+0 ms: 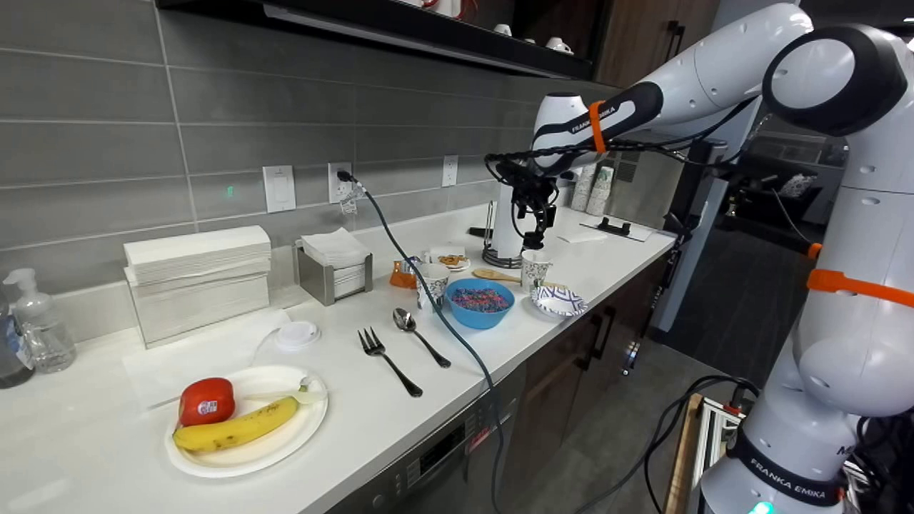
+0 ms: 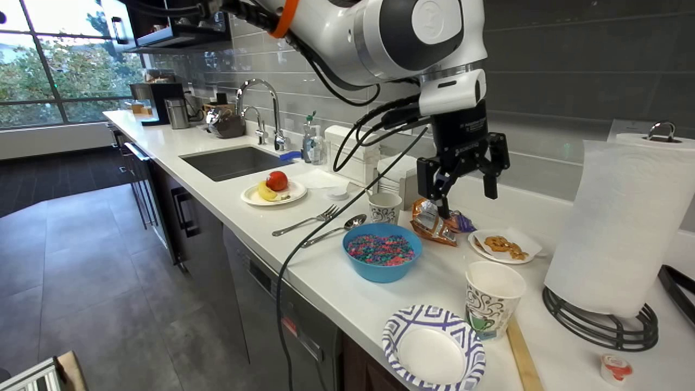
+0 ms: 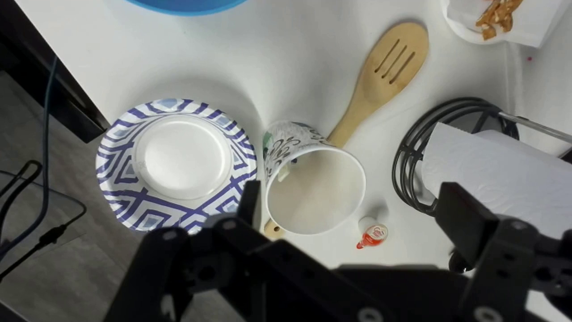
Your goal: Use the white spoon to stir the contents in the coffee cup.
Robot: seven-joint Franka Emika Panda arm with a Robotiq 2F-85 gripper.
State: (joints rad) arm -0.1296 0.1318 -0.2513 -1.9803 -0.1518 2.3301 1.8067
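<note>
hovers with the jaws of the gripper point(image 2: 467, 203) spread wide above the patterned coffee cup point(image 2: 493, 305), set upright on the white counter point(image 2: 326, 271) (just beside the wooden spatula point(image 3: 371, 95)), between the blue-and-white paper bowl point(image 3: 183, 156) and the paper towel roll point(image 2: 616, 233).

In an exterior view, the camera is looking slantwise down along the counter point(image 1: 343, 432), with the fruit plate point(image 1: 285, 437) lying in the foreground; in an exterior view, the camera is facing roughly the opposite way, toward the sink point(image 2: 225, 165) and window point(image 2: 81, 65), with the patterned bowl point(image 2: 433, 352) lying close. Both exterior views are sharing the stretch between plate and bowl. From close above, the wrist view is looking steeply down past the gripper point(image 3: 351, 201) onto that bowl and a paper cup point(image 3: 316, 192), which both exterior views are also covering
</note>
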